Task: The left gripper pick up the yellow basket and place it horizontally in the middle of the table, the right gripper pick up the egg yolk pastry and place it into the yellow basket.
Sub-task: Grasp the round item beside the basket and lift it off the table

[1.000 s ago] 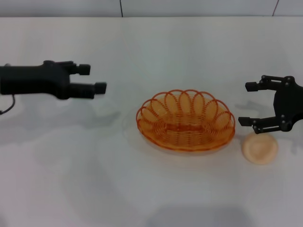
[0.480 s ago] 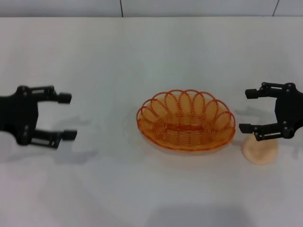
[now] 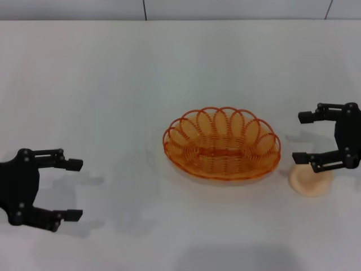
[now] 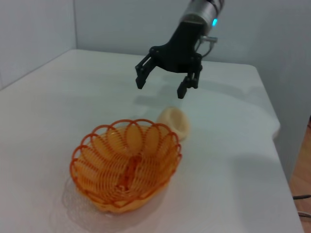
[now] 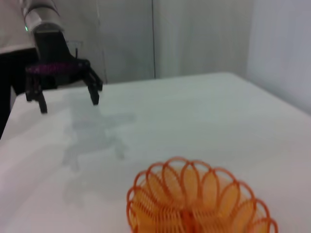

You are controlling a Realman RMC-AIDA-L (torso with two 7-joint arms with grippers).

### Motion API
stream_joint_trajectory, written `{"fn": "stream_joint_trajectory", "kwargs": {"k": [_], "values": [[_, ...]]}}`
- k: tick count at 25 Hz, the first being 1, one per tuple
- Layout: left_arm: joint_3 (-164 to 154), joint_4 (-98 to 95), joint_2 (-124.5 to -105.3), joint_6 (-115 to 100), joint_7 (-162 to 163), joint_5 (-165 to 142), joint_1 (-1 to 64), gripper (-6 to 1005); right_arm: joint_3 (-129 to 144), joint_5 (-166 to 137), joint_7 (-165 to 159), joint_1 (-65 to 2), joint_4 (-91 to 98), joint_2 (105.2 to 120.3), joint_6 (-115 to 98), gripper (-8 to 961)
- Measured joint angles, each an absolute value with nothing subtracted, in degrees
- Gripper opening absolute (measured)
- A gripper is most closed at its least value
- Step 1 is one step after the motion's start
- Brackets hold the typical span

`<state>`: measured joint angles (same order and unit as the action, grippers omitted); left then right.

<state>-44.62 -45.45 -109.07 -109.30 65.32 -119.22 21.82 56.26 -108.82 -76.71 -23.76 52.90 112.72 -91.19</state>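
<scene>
Head view, nearest first. At the lower left of the frame, the left tool (image 3: pixel 74 189) hangs low over the white counter (image 3: pixel 113 84), its two fingers spread apart and holding nothing, well apart from the basket. At mid-height, the yellow basket (image 3: pixel 221 143) lies just right of centre with its long axis across the frame, standing upright on the counter and empty; its placement reads as already done. At the right edge, the egg yolk pastry (image 3: pixel 309 182) rests on the counter just beside the basket's right end, not quite touching it as far as can be told. The right tool (image 3: pixel 303 137) hovers directly over and slightly behind the pastry, fingers apart, its nearer finger overlapping the pastry's upper rim in this view; the left wrist view shows the same tool (image 4: pixel 162 86) clearly above the pastry (image 4: pixel 175 123), not yet around it. The step in hand is judged to be the approach to the pastry. The next move calls for a descent until the fingers straddle the bun, then a gentle closure, since it looks soft.
</scene>
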Motion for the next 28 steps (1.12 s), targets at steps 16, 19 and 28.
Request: {"fn": "stream_joint_trajectory", "kwargs": {"k": [16,19,28], "values": [[-41.27,-45.07,-109.99,-109.16,62.90,-118.40,21.56,886,57.04,-130.14,-98.18,-30.07,63.35,113.63,-95.88,869],[-39.93,-44.95,-110.08,-109.14,62.64,-118.09,21.86,886,57.15,-132.95,-99.33,-31.20,63.32,114.54,-95.57,869],[-39.31,-44.79,-110.50,-108.91,63.19,-118.07,22.51,886,61.15,-136.59,-101.95,-31.60,62.34,115.20,-92.27,869]]}}
